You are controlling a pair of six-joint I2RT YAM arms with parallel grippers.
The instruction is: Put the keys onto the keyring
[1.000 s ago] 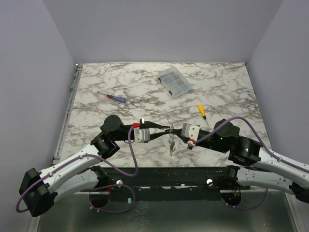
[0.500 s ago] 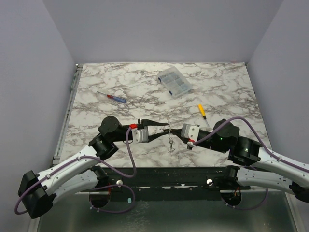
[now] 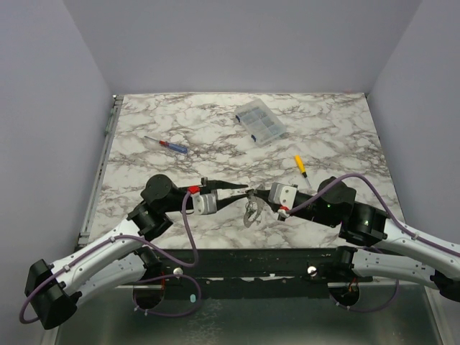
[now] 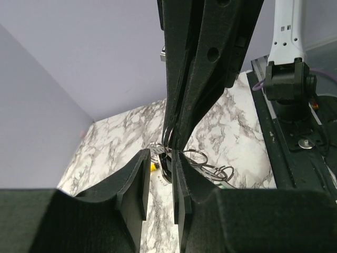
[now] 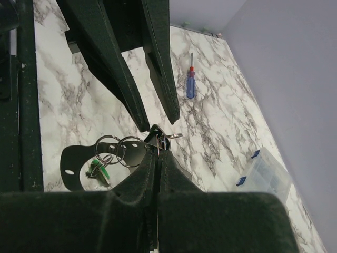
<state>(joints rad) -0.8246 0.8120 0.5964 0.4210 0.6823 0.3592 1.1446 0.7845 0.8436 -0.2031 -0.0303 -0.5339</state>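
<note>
No legible txt, nos. or logos anywhere; none readable on far clear plastic compartment box [image 3: 259, 122], blue-handled screwdriver [image 3: 172, 146] at left, or yellow-handled screwdriver [image 3: 300, 165] at right.

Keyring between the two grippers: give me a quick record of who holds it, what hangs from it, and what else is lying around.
right gripper: shut on the keyring
left gripper: partly open, tips at the keyring
hanging from it: grey strap loop, green tag
elsewhere: blue screwdriver, yellow-handled screwdriver, clear parts box
</note>
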